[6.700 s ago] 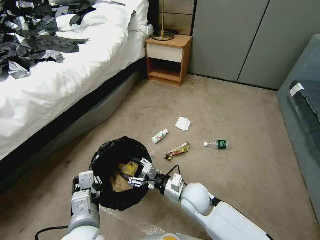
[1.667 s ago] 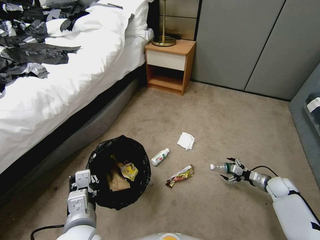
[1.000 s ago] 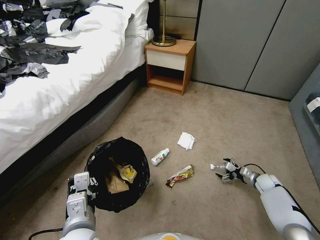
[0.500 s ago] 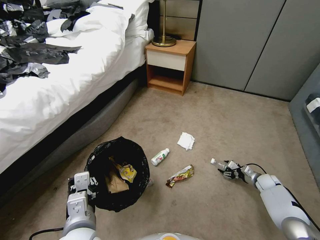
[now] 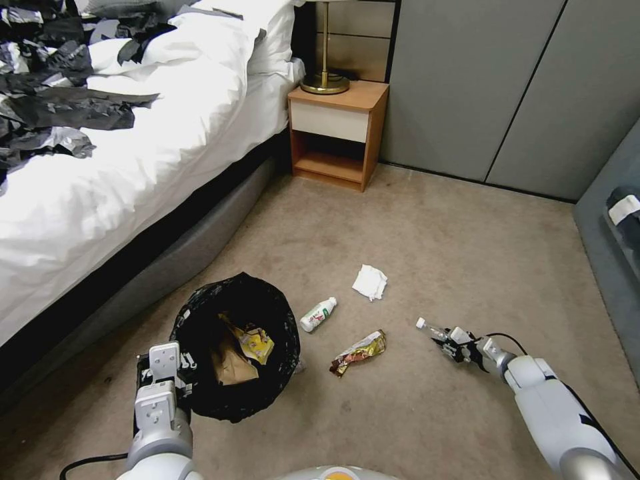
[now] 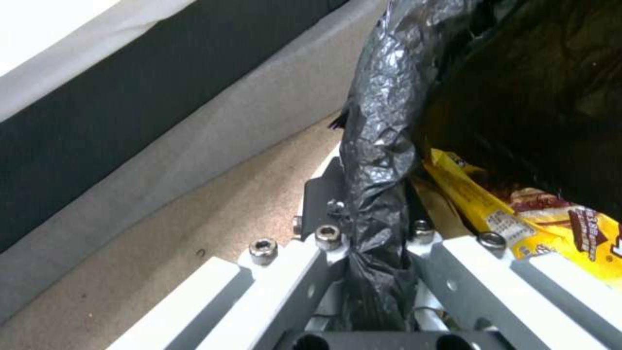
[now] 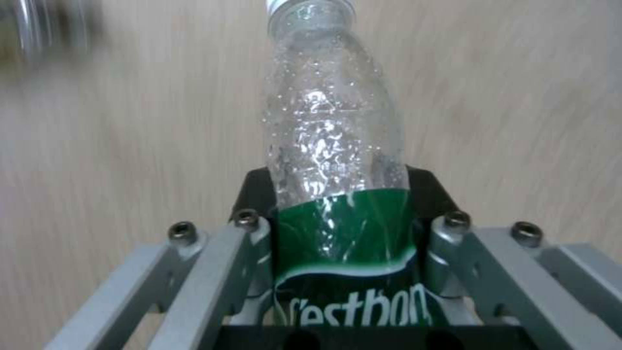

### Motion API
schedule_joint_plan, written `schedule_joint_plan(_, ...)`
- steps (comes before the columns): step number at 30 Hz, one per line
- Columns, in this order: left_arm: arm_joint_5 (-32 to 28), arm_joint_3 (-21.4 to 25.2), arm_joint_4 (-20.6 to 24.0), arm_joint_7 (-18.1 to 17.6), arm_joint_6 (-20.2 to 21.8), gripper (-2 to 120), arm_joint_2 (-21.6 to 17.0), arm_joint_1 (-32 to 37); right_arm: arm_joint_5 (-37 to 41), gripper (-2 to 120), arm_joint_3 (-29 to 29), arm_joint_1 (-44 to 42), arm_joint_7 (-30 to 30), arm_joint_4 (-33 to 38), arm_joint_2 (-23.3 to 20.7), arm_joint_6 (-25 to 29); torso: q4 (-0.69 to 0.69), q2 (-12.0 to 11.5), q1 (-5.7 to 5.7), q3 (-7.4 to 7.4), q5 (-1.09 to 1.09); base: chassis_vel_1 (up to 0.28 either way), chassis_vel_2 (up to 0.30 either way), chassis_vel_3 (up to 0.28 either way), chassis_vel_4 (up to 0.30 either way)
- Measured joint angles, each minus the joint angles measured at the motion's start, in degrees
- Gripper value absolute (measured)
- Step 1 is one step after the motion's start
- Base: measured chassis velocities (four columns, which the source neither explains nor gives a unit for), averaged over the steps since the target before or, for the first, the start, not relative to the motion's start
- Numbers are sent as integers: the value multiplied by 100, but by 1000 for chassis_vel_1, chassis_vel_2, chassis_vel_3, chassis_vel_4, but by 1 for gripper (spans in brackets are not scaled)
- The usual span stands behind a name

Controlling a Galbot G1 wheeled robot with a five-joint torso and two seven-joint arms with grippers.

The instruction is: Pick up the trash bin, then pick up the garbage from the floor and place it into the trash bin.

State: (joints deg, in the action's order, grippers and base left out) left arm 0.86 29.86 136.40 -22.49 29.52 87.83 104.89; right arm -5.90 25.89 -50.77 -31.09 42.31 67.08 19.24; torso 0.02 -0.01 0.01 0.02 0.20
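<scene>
The trash bin (image 5: 200, 393), lined with a glossy black bag, stands low on the left with a brown paper bag and a yellow wrapper (image 5: 257, 341) inside. My left gripper (image 5: 175, 381) is shut on its rim; the left wrist view shows the bag-covered rim (image 6: 376, 170) pinched between the fingers. My right gripper (image 5: 455, 343) is shut on a clear plastic bottle (image 5: 432, 329) with a green label (image 7: 343, 238), cap pointing away from me. On the carpet lie a white bottle (image 5: 318, 314), a gold wrapper (image 5: 359, 352) and a white tissue (image 5: 369, 282).
A bed (image 5: 100, 167) with black-and-silver plastic sheets (image 5: 60, 107) runs along the left. A wooden nightstand (image 5: 337, 130) with a lamp stands at the back, beside grey wall panels (image 5: 500, 87). A grey sofa (image 5: 620, 220) borders the right. Open carpet lies between.
My right gripper has shut on the clear bottle and raised it slightly off the carpet, cap tilted up. The left gripper and bin have stayed put.
</scene>
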Motion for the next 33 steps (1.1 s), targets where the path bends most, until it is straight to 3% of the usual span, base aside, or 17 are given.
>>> schedule_joint_plan(1, -5, -5, -6, 2, 2, 0, -6, -9, 502, 25, -107, -180, 185, 451, -32, -43, -1, 0, 0, 0, -5, 0, 0, 0, 0)
schedule_joint_plan(2, -5, -5, -6, 2, 2, 0, -6, -9, 502, 25, -107, -180, 185, 451, -32, -43, -1, 0, 0, 0, -5, 0, 0, 0, 0)
schedule_joint_plan(4, -20, -9, -25, 4, 8, 0, -32, -30, 1505, 23, -345, -541, 557, 1581, -97, 16, -2, 0, 0, -1, -20, 0, 0, 0, 0)
schedule_joint_plan(5, -25, -8, -31, 5, 11, 0, -51, -30, 1992, 23, -468, -715, 646, 2257, -114, 77, -4, 0, 0, 0, -13, 0, 0, 0, 0)
schedule_joint_plan(7, -29, -7, -35, 5, 12, 0, -64, -30, 2226, 23, -527, -793, 673, 2631, -119, 121, -2, 0, 0, -1, -11, 0, 0, 0, 0)
schedule_joint_plan(9, -43, 1, -64, 7, 13, 0, -103, -41, 2912, 23, -837, -1022, 785, 4061, -121, 277, 0, 0, 0, -2, -26, 0, 0, 0, 0)
schedule_joint_plan(11, -46, 1, -70, 7, 13, 0, -105, -45, 3007, 23, -936, -1055, 811, 4341, -116, 280, -1, 0, 0, -2, -22, 0, 0, 0, 0)
schedule_joint_plan(14, -54, -25, -103, 9, 14, 0, -92, -92, 3377, 23, -1531, -1130, 940, 5823, -60, 121, -4, 0, 0, -2, -24, 0, 0, 0, 0)
schedule_joint_plan(16, -54, -43, -116, 11, 14, 0, -85, -104, 3414, 23, -1763, -1130, 998, 6210, -34, 20, -1, 1, 0, -2, -18, 0, 0, 0, 0)
schedule_joint_plan(22, -54, -65, -160, 10, 14, 0, -85, -138, 3248, 23, -2833, -1042, 1316, 6636, -99, -178, -4, 0, 0, -2, -22, 0, 0, 0, 0)
schedule_joint_plan(27, -46, -104, -183, 11, 15, 0, -64, -163, 2890, 23, -3634, -831, 1490, 6230, 24, -248, -2, 0, 0, -2, -20, 0, 0, 0, 0)
schedule_joint_plan(33, -27, -121, -186, 12, 14, 0, -62, -171, 2678, 23, -4059, -726, 1539, 5673, 200, -319, -3, 0, -1, -2, -20, 0, 0, 0, 0)
